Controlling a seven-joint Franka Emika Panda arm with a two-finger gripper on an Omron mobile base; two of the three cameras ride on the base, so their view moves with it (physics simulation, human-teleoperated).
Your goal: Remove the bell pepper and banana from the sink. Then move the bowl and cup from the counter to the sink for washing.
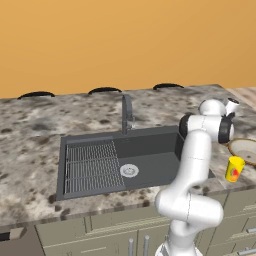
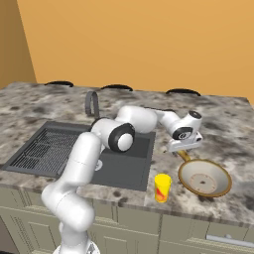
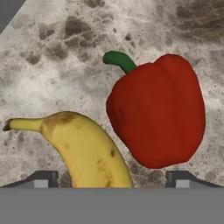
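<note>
In the hand view the yellow banana (image 3: 85,148) lies on the speckled counter, and the red bell pepper (image 3: 159,111) with its green stem rests just beside it. My gripper (image 3: 112,180) hangs open right above them. Its fingertips (image 3: 41,179) stand wide apart on either side of the banana's near end and hold nothing. From the right base view the gripper (image 2: 183,145) is over the counter, right of the sink (image 2: 124,168) and just behind the beige bowl (image 2: 204,179). The yellow cup (image 2: 162,187) stands upright near the counter's front edge.
The dark sink (image 1: 150,145) has a ribbed drainer (image 1: 92,167) on its left, a white drain (image 1: 129,170) and a grey faucet (image 1: 127,114) behind. Bowl (image 1: 246,150) and cup (image 1: 234,169) sit close together at the right. The orange wall rises behind the counter.
</note>
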